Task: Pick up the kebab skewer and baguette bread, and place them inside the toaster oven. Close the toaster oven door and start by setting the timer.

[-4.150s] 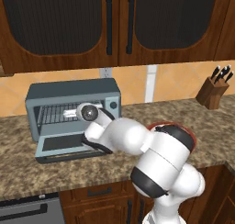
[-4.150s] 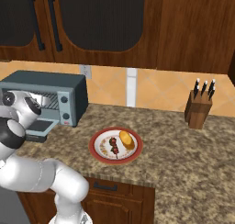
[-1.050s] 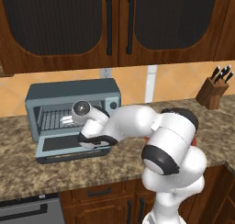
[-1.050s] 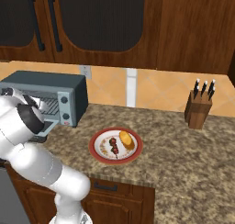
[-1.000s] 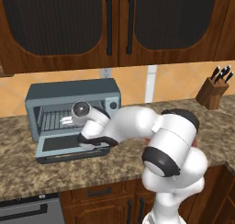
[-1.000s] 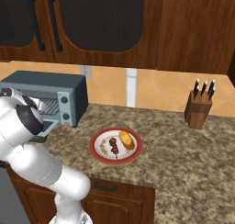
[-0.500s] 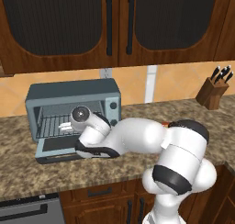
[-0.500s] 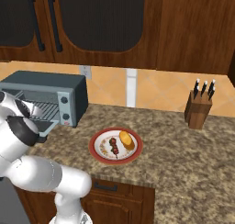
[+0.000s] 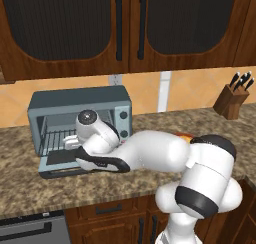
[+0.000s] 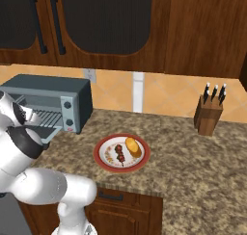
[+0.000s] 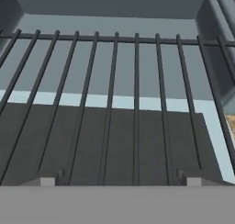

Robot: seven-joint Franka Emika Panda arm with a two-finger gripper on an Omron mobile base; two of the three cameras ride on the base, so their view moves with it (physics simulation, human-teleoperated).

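I see end effector (image 11: 117, 179) spread, tips wide, nothing held, over wire rack (image 11: 114, 103) | toaster oven (image 9: 80, 120) on table (image 10: 193, 166), toaster oven door (image 9: 62, 163) down | kebab skewer (image 10: 119, 154) + baguette bread (image 10: 132, 147) on red plate (image 10: 104, 158), R of oven

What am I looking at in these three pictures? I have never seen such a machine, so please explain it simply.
This is a rendered kitchen with a white robot arm on a driving base. Two cameras ride on the base behind the arm, one left and one right. The third camera sits on the hand and looks along the gripper at the wire rack of the toaster oven. Its door lies open. On the counter a red plate carries the skewer and the bread. A knife block stands to the right. The gripper is open and holds nothing.
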